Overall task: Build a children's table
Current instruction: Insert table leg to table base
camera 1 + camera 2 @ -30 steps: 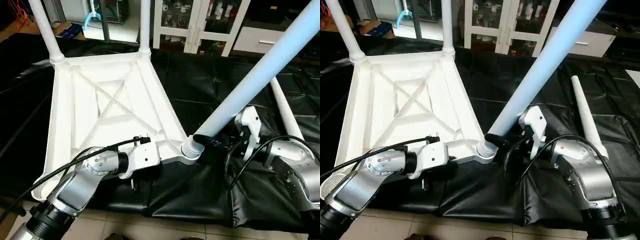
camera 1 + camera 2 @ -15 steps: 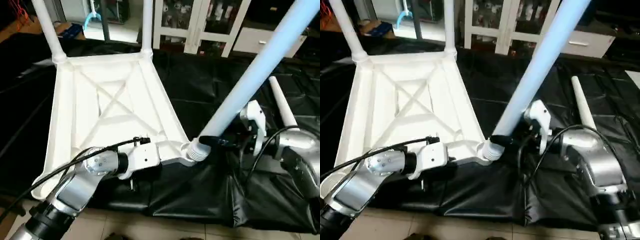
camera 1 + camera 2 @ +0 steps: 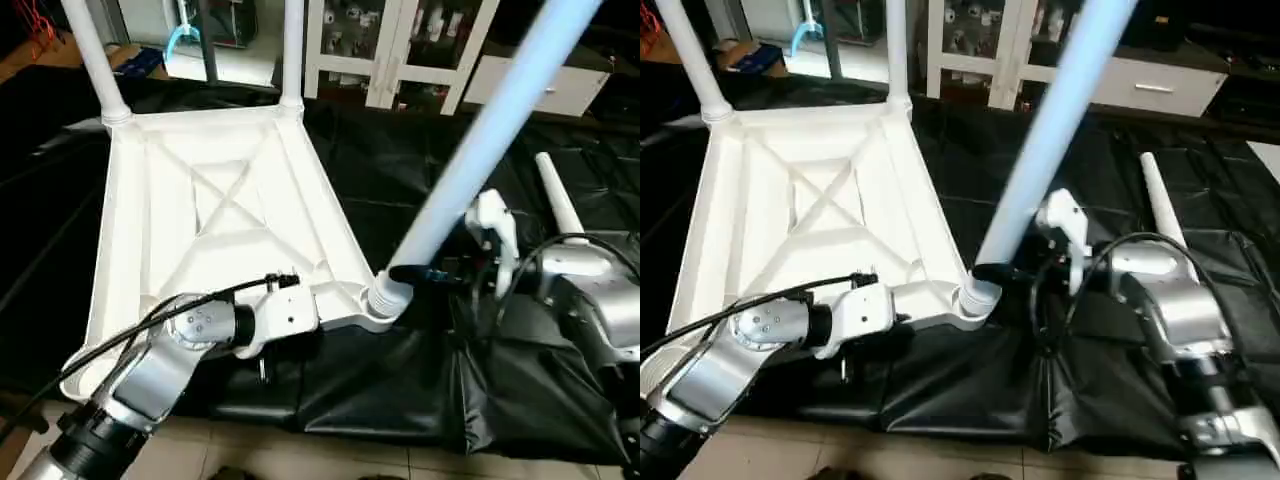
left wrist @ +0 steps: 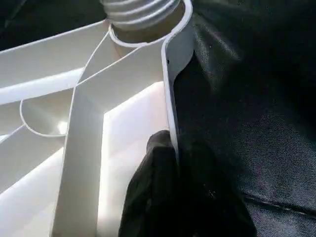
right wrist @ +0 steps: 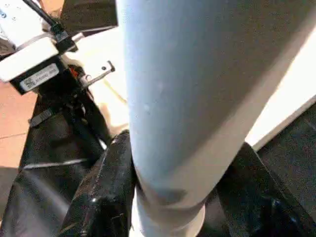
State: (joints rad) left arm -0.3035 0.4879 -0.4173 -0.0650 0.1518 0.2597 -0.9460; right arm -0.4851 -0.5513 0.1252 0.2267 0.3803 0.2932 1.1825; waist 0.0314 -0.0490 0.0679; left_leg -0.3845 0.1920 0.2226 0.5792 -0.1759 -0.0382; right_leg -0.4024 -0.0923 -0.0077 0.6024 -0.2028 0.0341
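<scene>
- Centre-left of the head views: table top (image 3: 200,215) lies upside down on the black padded cover (image 3: 400,390), X-ribbed underside up.
- Two legs stand in the far corner sockets, at upper left (image 3: 92,55) and upper centre (image 3: 291,50) of the frame.
- Third leg (image 3: 480,140) has its threaded end in the near corner socket (image 3: 385,298), lower centre; it leans steeply toward upper right, not yet upright.
- Fourth leg (image 3: 556,205) lies loose on the cover at right, apart from the top.
- Left gripper (image 4: 175,163) is clamped tight on the top's edge wall just beside that socket, one finger either side, steadying it.
- Right gripper (image 5: 173,187) clasps the leaning leg low down, just above the thread; black fingers (image 5: 106,182) sit on both sides of the tube.
- Step in hand, as I judge it: seating and screwing in the third leg.
- To do it well: bring the leg square to the socket before turning, otherwise the thread probably crosses or jams; hold the left clamp firm so the top does not swivel.
- Containers: glass-door cabinet (image 3: 400,45) at top centre holds small items on shelves; too small to identify.
</scene>
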